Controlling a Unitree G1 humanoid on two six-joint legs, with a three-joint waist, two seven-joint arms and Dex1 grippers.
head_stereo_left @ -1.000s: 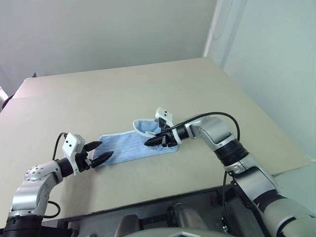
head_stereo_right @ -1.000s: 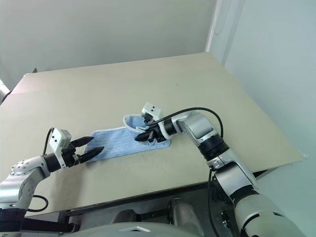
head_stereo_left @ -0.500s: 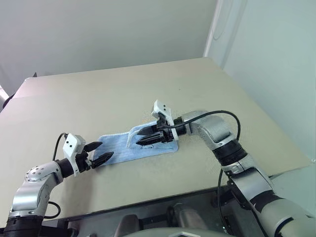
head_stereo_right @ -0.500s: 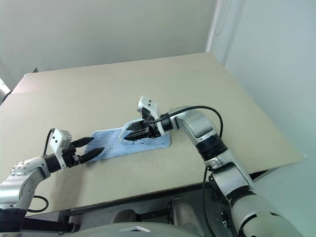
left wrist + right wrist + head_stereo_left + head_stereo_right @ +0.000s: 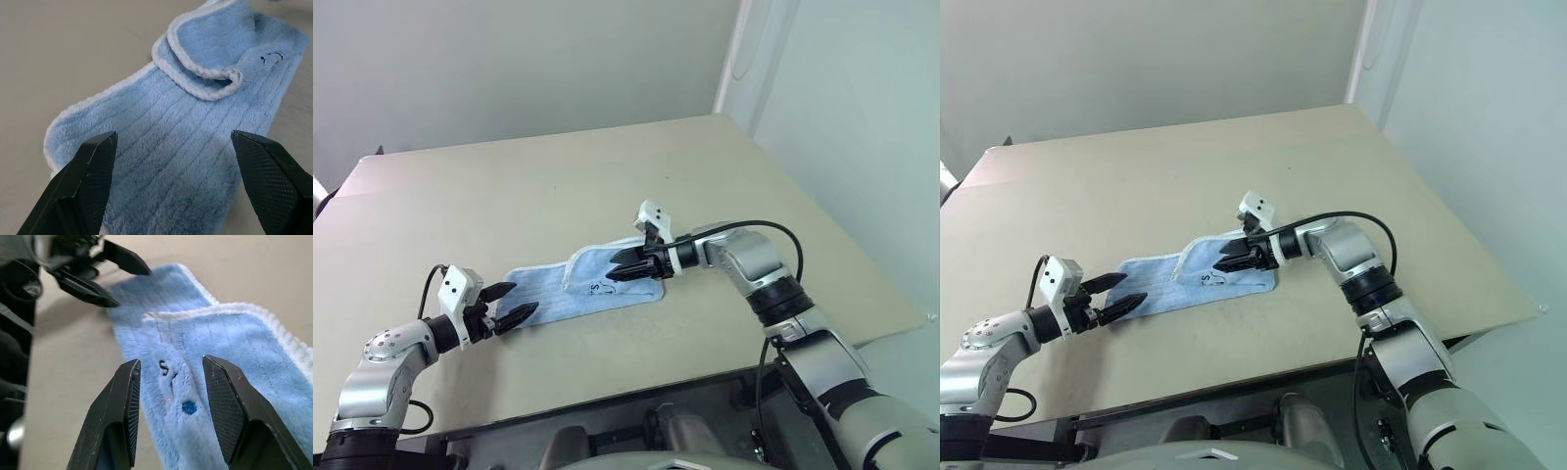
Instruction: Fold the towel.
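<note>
Left eye view: towel [image 5: 592, 279] under right claw [image 5: 625, 266]

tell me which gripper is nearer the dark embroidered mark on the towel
Right. The right gripper, open, hovers just beside the mark on the towel; the left gripper, open, sits at the towel's far end.

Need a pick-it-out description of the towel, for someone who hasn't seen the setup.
On the beige table, look near the front edge, between the two black claws. The towel lies there as a flat light-blue terry strip with white piped edging, its right end folded back over itself. A small dark embroidered mark shows on that folded flap.
</note>
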